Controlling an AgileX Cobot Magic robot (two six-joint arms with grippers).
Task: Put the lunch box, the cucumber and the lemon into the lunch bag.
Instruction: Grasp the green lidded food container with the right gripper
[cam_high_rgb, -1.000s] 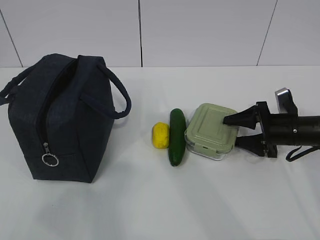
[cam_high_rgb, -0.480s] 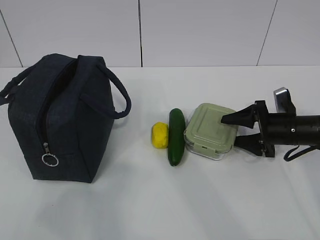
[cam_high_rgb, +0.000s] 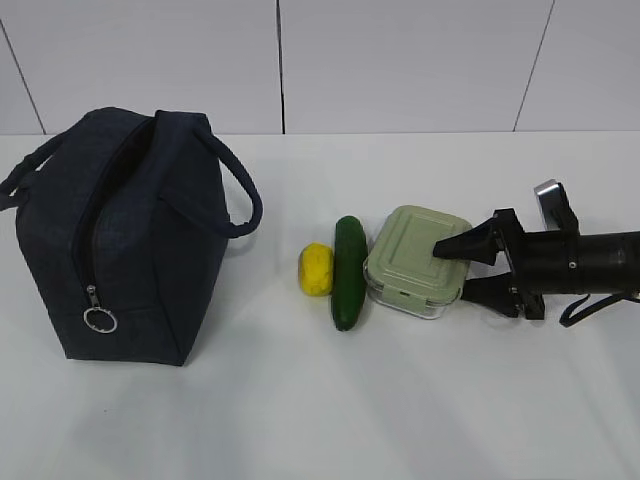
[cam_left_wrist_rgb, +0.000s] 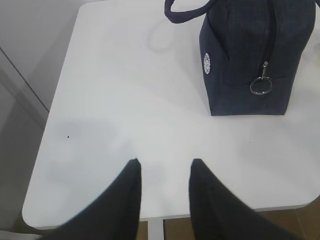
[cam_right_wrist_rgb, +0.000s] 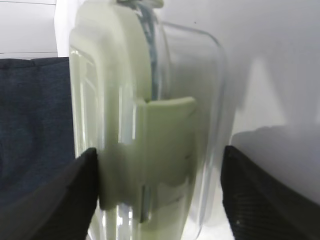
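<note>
Pushed from the right, the lunch box (cam_high_rgb: 418, 259) now sits a little further left than a second ago, and the cucumber (cam_high_rgb: 348, 271) and lemon (cam_high_rgb: 315, 269) have shifted left with it, all three in a touching row right of centre. Around the box's right edge the right gripper (cam_high_rgb: 462, 268) stands wide open, one finger over the lid and one low beside the clear wall, not clamped. Open white table (cam_high_rgb: 300, 420) fills the lower frame and the gap toward the lunch bag (cam_high_rgb: 120, 240) at left. Only the right wrist view shows the lid clip (cam_right_wrist_rgb: 167, 140) between the fingers; only the left wrist view shows the left gripper (cam_left_wrist_rgb: 165, 172), partly open, holding nothing, near the table's edge.
</note>
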